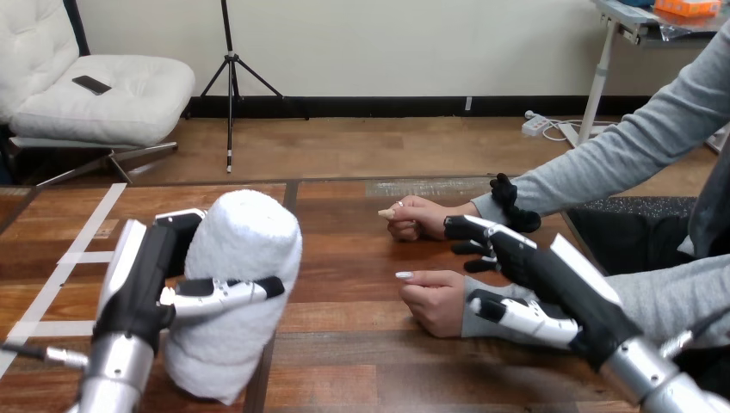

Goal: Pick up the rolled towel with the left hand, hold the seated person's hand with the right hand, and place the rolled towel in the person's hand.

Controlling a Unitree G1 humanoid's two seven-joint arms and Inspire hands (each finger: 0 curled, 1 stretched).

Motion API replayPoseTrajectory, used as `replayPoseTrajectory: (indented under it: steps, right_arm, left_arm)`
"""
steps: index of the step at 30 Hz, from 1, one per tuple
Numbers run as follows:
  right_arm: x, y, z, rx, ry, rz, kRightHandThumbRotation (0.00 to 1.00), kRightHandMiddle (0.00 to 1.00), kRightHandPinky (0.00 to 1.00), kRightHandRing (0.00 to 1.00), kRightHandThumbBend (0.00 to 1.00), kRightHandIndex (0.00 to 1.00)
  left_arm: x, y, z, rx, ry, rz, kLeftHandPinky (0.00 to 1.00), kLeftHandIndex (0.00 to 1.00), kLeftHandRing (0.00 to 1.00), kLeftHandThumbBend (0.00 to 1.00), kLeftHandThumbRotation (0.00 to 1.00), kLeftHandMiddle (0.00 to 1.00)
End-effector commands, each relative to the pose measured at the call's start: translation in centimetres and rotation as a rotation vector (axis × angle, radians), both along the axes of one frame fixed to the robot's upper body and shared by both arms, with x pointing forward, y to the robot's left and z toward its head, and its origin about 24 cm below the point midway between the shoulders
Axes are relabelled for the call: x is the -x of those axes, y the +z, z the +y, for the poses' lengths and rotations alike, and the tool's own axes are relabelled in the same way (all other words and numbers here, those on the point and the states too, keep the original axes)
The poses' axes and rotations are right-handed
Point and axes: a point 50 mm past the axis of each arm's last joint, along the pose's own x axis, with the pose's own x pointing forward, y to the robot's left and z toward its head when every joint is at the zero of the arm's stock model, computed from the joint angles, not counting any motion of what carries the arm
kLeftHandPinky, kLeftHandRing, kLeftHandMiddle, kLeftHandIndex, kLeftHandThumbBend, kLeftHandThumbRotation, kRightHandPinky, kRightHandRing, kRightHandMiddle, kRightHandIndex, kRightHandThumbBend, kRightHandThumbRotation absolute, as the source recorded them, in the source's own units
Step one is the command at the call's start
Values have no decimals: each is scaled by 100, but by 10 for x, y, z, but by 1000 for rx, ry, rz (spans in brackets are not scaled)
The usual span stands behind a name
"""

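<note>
At the left of the wooden table (361, 344), some white tape strips (64, 271) lie flat on the wood. Just right of them the left hand (142, 280) comes up from the bottom edge and holds the one rolled towel (245, 245). The towel is white, thick and nearly upright, with its top leaning a little to the right. The palm is against the towel's left side and the thumb (228, 291) is curled across its front at about the middle height, so the roll sits between the thumb and the palm. The other fingers are hidden behind the towel. The towel's lower end is near the table's front, and I cannot tell if it touches the wood.

To the right, well apart from the towel, two hands of the person rest on the table. Both are loosely closed. The person's far hand (417, 217) lies above in the view and the person's near hand (435, 301) lies below.

At the far right, the right hand (551, 275) is over the grey sleeve (482, 327) at the wrist of the near hand and reaches toward the gap between the person's two hands. It is open and does not grip this wrist.
</note>
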Motion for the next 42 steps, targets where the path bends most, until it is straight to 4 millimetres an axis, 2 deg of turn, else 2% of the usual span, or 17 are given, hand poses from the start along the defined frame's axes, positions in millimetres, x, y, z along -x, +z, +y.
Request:
replayPoseTrajectory:
  steps: [1, 9, 10, 13, 21, 42]
  right_arm:
    - [-34, 42, -2, 96, 16, -171, 71, 88, 79, 86, 100, 87]
    - [-42, 41, -6, 172, 10, -158, 72, 88, 77, 86, 100, 87]
    - [-47, 41, -10, 198, -3, -145, 68, 89, 78, 87, 99, 87]
    - [-55, 41, -16, 233, -29, -119, 68, 89, 78, 87, 100, 87]
    - [-62, 40, -20, 265, -28, -98, 64, 90, 79, 88, 99, 88]
    - [-72, 27, -23, 418, -36, -11, 65, 89, 78, 88, 100, 88]
  left_arm:
    - [-2, 50, -7, 59, -13, -291, 32, 42, 37, 62, 0, 41]
    - [7, 49, -10, 106, -10, -314, 32, 42, 36, 62, 0, 40]
    - [13, 47, -12, 132, -4, -321, 30, 41, 34, 62, 0, 39]
    - [23, 43, -15, 178, 4, -332, 31, 42, 35, 61, 0, 39]
    - [26, 40, -17, 197, 2, -334, 31, 42, 35, 61, 0, 40]
    - [26, 42, -15, 184, -2, -346, 30, 41, 35, 61, 0, 39]
